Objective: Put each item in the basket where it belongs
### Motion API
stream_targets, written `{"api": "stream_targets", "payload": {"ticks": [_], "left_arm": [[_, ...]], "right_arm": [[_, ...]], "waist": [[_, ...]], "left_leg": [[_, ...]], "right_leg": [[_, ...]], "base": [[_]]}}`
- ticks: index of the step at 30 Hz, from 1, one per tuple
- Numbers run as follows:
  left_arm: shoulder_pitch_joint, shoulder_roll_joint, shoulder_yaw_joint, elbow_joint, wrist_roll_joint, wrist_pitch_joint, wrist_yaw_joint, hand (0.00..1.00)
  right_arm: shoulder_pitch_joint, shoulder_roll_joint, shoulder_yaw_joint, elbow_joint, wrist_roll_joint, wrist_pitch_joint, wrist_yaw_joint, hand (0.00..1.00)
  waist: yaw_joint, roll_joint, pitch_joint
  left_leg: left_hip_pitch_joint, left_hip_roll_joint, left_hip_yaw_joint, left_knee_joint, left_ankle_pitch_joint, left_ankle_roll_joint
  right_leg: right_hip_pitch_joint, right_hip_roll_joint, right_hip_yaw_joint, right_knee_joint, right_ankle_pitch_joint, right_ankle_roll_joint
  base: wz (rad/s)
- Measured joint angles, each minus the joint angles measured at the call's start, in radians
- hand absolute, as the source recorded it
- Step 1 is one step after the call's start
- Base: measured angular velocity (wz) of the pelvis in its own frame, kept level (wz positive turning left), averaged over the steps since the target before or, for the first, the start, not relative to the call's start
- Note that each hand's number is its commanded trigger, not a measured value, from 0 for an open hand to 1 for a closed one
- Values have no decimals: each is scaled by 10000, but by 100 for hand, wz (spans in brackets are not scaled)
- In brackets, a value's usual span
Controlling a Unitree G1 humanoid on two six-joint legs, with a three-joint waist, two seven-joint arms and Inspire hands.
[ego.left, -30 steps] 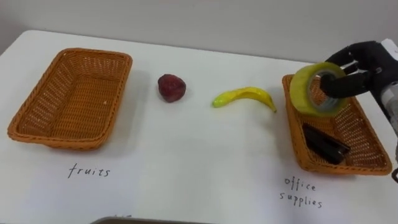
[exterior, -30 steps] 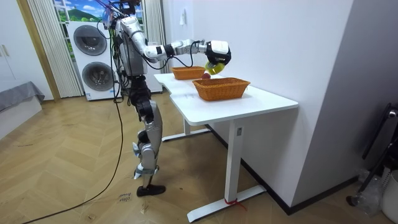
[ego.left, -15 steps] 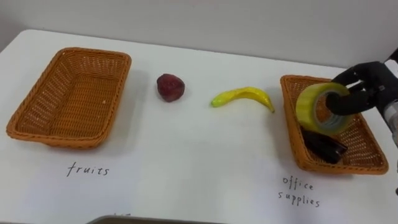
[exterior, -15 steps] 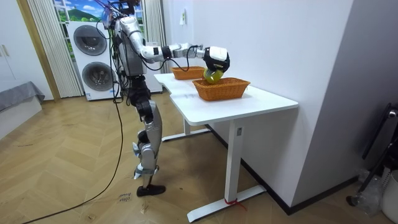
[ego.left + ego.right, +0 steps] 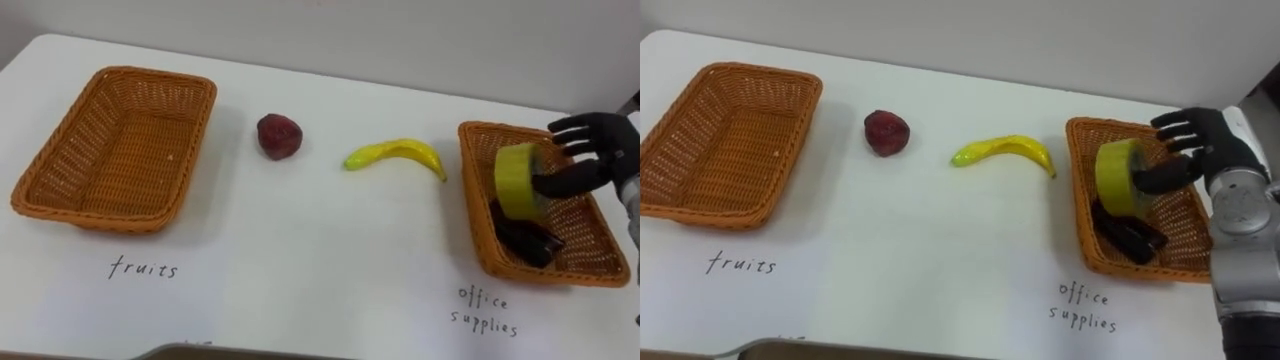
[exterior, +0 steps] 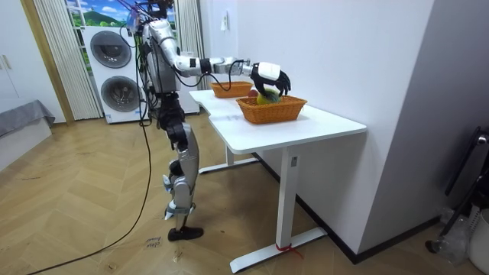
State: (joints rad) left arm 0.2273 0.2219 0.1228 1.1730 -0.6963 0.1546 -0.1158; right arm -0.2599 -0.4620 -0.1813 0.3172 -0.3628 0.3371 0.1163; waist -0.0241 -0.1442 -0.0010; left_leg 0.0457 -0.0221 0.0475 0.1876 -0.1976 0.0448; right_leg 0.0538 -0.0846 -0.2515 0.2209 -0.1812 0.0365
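Observation:
A yellow tape roll (image 5: 518, 183) stands on edge inside the right wicker basket (image 5: 476, 222), leaning over a black item (image 5: 530, 241). My right hand (image 5: 592, 142) is just right of the roll, open with its fingers spread; the thumb reaches into the roll's hole. A yellow banana (image 5: 396, 154) lies on the white table left of that basket. Further left is a dark red fruit (image 5: 278, 136). The left wicker basket (image 5: 120, 150) holds nothing. In the room view my right arm stretches over the near basket (image 6: 272, 109).
Handwritten labels on the table sit in front of each basket. The table's far edge meets a wall. In the room view I stand at the table's long side, on the room view's left, with washing machines (image 6: 114, 72) behind me.
My right hand lowered the tape roll from above the right basket down into it. Its fingers then spread open off the roll.

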Motion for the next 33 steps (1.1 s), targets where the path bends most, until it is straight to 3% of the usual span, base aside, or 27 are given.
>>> {"api": "stream_targets", "payload": {"ticks": [5, 12, 19, 29, 33], "left_arm": [[2, 0, -83, 2, 5, 17, 3, 0], [28, -75, -75, 75, -4, 69, -21, 0], [48, -111, -70, 72, 12, 74, -21, 0], [66, -78, 263, -57, 18, 100, 31, 0], [63, -78, 242, -57, 18, 54, 109, 0]], "right_arm": [[6, 0, 15, 264, 10, 0, -88, 0], [44, 0, 10, 162, -20, -24, -88, 0], [44, 0, 9, -150, -21, -110, -162, 0], [44, -31, 9, -1214, -15, -115, -419, 0], [46, -30, 19, -2076, -33, -116, -526, 0]], "waist": [[21, 32, -2], [46, 232, -64], [50, 418, -22], [39, 329, -48], [26, 289, -24]], "left_leg": [[-8, 15, 56, 6, 0, -2], [22, 17, 77, 3, 0, -1], [8, 17, 72, -57, 0, -2], [39, 22, 77, -43, 1, -2], [39, 24, 91, -65, 1, -2]], "right_leg": [[-4, 12, 30, 21, 0, -1], [9, 10, 24, 22, 2, -4], [8, 13, 45, 28, 2, -3], [0, 26, 57, 16, 2, -3], [6, 30, 61, 7, 2, -3]], "base": [[-3], [0], [0], [0], [0]]}}
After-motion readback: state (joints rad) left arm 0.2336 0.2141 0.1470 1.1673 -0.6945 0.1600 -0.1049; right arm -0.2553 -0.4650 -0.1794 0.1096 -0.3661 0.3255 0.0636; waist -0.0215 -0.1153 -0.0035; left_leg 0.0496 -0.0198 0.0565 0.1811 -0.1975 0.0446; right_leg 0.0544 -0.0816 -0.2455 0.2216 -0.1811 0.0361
